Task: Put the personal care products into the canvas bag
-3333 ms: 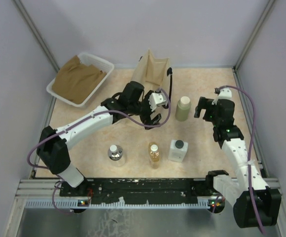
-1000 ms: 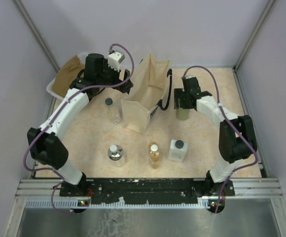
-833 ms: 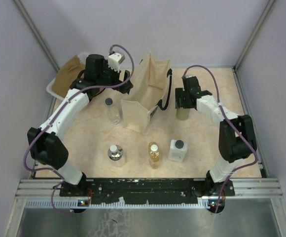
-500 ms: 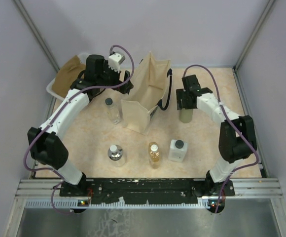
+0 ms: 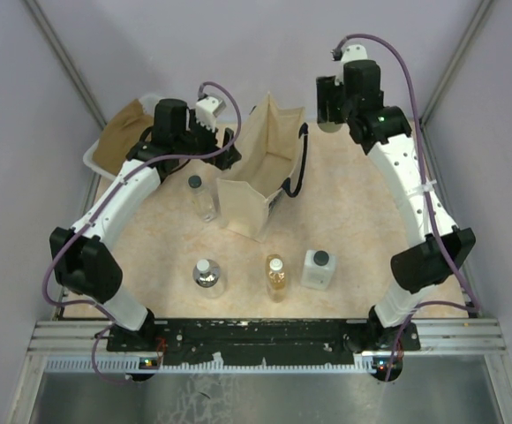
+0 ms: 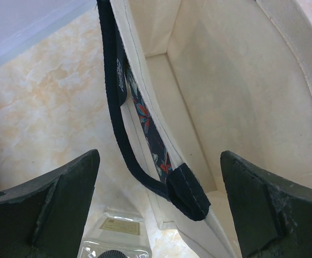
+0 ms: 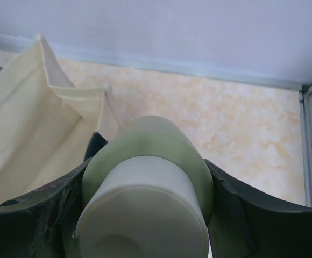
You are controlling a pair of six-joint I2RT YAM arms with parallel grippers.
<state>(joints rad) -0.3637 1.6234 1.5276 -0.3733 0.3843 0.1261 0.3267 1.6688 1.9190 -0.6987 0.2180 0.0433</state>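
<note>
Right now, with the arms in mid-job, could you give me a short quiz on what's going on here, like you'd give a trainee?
1. True or false: the right gripper is shut on the olive-green bottle, lifted clear of the table.
2. How many bottles stand on the table? A two, B four, C five.
3. What lies between the left gripper's open fingers?

Key
1. True.
2. B: the slim clear bottle, silvery bottle, amber bottle and square whitish bottle.
3. The canvas bag's side wall and its black handle.
</note>
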